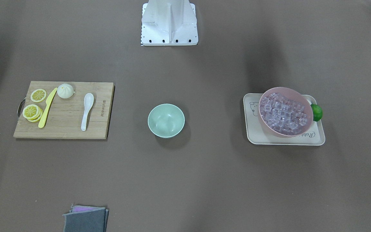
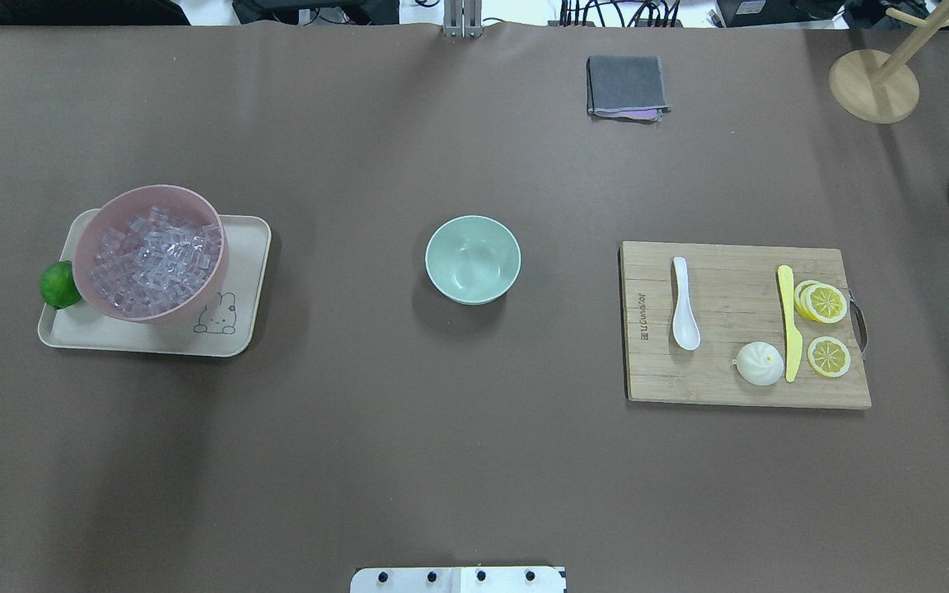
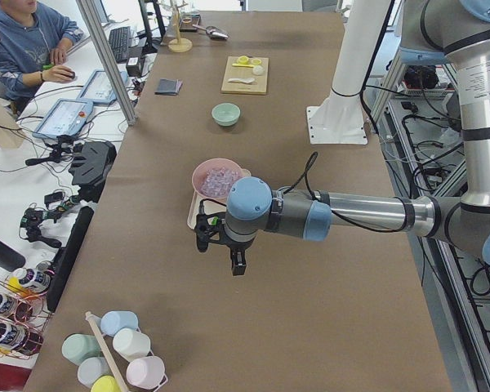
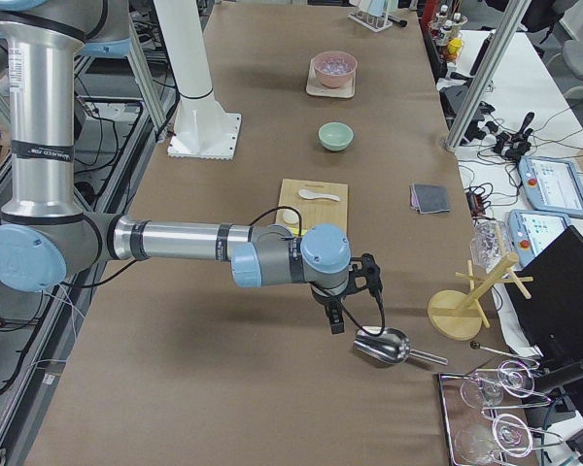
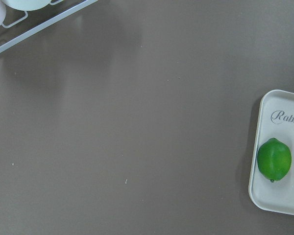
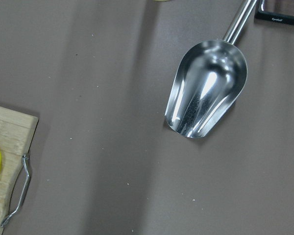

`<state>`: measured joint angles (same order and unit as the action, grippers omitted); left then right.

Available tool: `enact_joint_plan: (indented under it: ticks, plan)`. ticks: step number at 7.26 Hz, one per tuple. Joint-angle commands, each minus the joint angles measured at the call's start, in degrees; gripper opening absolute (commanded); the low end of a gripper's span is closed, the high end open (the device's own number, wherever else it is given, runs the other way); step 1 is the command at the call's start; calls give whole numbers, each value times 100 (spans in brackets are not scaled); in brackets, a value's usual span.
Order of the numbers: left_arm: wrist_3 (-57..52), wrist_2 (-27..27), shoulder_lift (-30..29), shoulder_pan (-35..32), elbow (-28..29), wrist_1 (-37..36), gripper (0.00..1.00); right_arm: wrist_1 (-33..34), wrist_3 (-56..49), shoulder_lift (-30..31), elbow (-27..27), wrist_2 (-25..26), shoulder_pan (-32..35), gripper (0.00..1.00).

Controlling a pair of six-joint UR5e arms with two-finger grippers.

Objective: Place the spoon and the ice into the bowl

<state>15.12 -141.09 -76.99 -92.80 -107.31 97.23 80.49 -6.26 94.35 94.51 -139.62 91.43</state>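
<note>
The white spoon (image 1: 87,110) lies on a wooden cutting board (image 1: 72,129), also in the overhead view (image 2: 683,302). The ice (image 1: 282,112) fills a pink bowl (image 2: 194,305) on a beige tray (image 2: 231,247). The mint-green bowl (image 1: 166,120) stands empty at the table's middle (image 2: 473,259). My left gripper (image 3: 220,253) shows only in the exterior left view, above the table beyond the tray's outer end. My right gripper (image 4: 355,296) shows only in the exterior right view, above the table beside a metal scoop (image 4: 384,347). Both are open.
A yellow knife (image 2: 789,321), lemon slices (image 2: 825,329) and a white bun (image 2: 759,364) share the board. A lime (image 5: 274,159) lies on the tray's edge. A folded grey cloth (image 2: 626,86) and a wooden stand (image 2: 874,86) sit at the far side. The scoop (image 6: 208,90) lies beyond the board's handle.
</note>
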Motion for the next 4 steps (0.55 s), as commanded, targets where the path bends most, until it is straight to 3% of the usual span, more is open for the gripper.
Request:
enact_joint_plan:
  ticks: [1,4]
  plan:
    - [367,-24,-62,217,-280,6,98,-7,221,5,102,-179,-99,100]
    - [848,-7,-333,665,-571,41,98,-16,885,-48,374,-153,-519,100]
